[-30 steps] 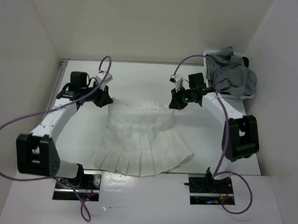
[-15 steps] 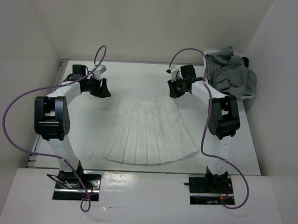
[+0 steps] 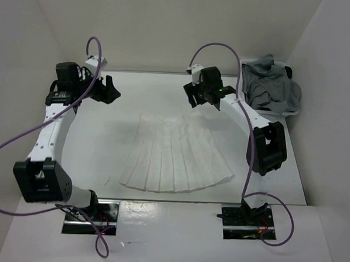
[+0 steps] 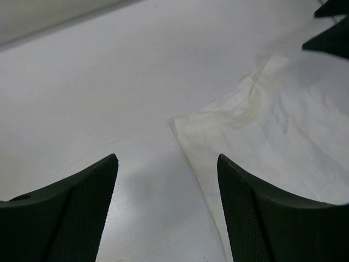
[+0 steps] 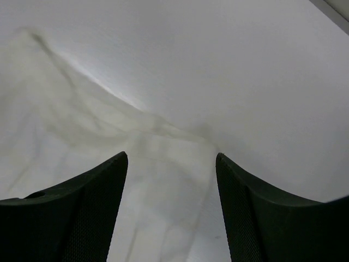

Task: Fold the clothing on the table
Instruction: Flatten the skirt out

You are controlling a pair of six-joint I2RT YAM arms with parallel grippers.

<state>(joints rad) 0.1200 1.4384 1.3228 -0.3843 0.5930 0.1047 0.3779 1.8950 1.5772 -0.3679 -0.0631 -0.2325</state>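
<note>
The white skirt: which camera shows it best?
The top external view: the whole skirt lies fanned out flat. The left wrist view catches only the upper part, with both waistband corners; the right wrist view, only part of the upper skirt, with a waistband corner.

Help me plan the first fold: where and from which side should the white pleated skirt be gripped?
The pleated skirt lies flat with its narrow waistband farthest, and the open left hand and right hand hover beyond its ends; so probably grip both waistband corners from above.

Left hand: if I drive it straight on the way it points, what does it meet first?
Likely the near corner of the skirt, lying flat on the table. The open left hand aims about at that corner, so it may touch bare table beside it; depth is unclear.
</note>
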